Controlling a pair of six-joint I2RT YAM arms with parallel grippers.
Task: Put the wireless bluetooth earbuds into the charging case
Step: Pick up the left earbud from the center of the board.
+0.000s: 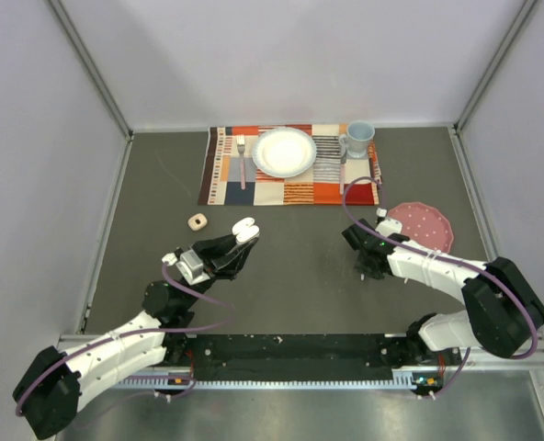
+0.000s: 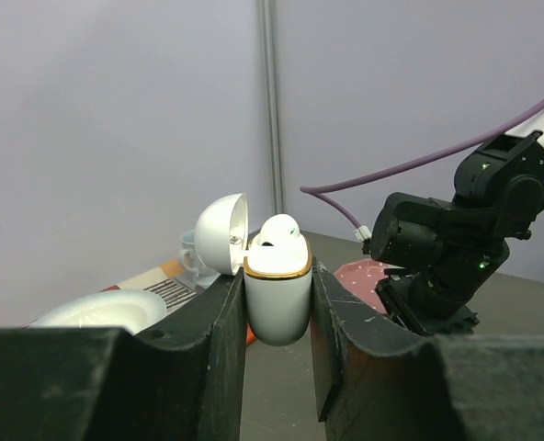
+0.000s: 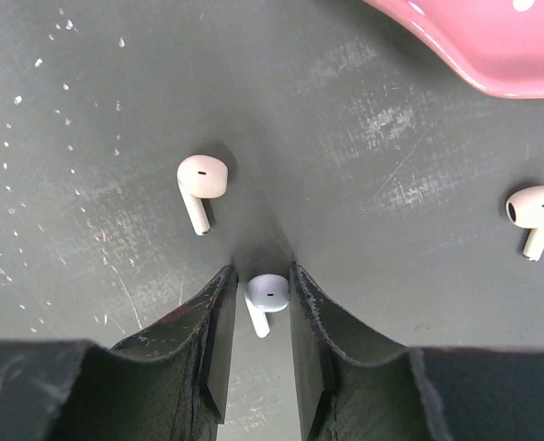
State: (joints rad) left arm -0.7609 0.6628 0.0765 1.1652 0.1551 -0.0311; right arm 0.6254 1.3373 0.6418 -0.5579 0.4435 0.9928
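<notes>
Your left gripper (image 1: 243, 237) and right gripper (image 3: 258, 271) are black; your arms (image 1: 116, 354) have white shells, black joints, looping purple cables (image 2: 410, 166).

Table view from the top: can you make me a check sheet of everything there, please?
Surface: dark grey table, with white specks near the right gripper.
Job's things: open charging case with one earbud seated in it; two loose earbuds lying on the table.
Clutter: placemat bearing a white plate and fork, mug at its corner; pink dotted plate; small beige block.
Grippers: left gripper clamps the case upright; right gripper straddles a third earbud, grip unclear.
Cables: one purple cable on each arm.
Surroundings: pale walls, metal frame posts.
</notes>
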